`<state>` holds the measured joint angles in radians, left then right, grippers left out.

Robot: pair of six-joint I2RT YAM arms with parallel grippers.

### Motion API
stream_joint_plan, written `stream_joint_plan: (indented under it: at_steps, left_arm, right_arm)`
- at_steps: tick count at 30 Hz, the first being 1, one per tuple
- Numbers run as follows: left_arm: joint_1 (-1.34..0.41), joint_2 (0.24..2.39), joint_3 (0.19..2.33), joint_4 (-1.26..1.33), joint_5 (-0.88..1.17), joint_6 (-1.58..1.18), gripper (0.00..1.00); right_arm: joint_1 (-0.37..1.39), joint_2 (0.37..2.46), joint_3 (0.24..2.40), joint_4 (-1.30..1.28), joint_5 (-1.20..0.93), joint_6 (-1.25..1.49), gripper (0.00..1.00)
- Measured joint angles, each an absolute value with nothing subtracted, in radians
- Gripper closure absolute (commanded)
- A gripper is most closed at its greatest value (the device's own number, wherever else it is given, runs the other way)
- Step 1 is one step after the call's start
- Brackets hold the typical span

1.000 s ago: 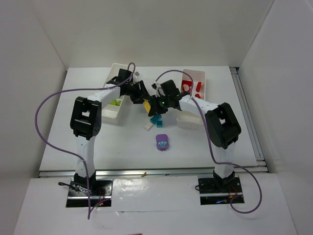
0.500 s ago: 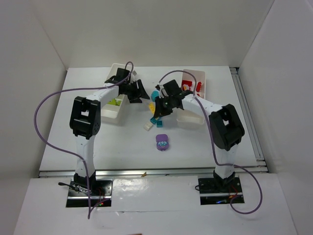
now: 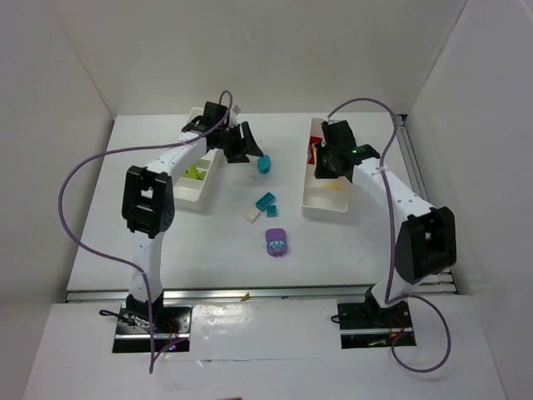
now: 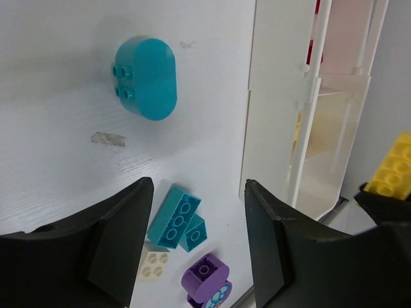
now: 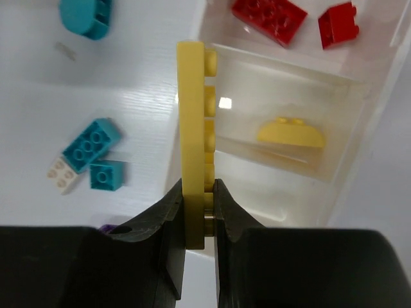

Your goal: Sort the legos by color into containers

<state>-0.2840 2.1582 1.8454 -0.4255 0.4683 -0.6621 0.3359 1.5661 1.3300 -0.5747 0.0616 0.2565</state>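
Note:
My right gripper [image 5: 198,192] is shut on a flat yellow brick [image 5: 191,128] and holds it on edge above the right tray's [image 3: 306,198] left side. That tray's middle compartment holds a rounded yellow piece [image 5: 290,133]; the far one holds red bricks [image 5: 270,19]. In the top view my right gripper [image 3: 325,165] is over this tray. My left gripper [image 3: 242,147] is open and empty above the table, near a rounded teal piece [image 4: 144,77]. Two teal bricks [image 4: 176,218], a white brick [image 4: 156,264] and the purple piece [image 4: 207,279] lie on the table.
The left tray [image 3: 188,192] stands under the left arm and holds lime green bricks [image 3: 196,174]. The loose bricks lie between the two trays. White walls close the table at the back and both sides.
My right gripper has carried the yellow brick from the middle of the table to over the right tray. That move has uncovered the rounded teal piece.

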Motion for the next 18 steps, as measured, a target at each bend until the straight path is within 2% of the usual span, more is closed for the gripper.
stream_joint_plan:
  at_steps: [12,16,18]
  left_arm:
    - [-0.343,2.199,1.911,-0.528,0.418,-0.659,0.29]
    - [-0.341,2.212,1.911,-0.537,0.413,-0.659,0.29]
    - [-0.340,2.219,1.911,-0.540,0.412,-0.659,0.29]
  right_arm:
    - [0.265,1.744,1.365,-0.632,0.121,0.234,0.97]
    - [0.250,1.765,1.388,-0.622,0.119,0.234,0.88]
    - [0.248,1.779,1.393,-0.620,0.117,0.235,0.79]
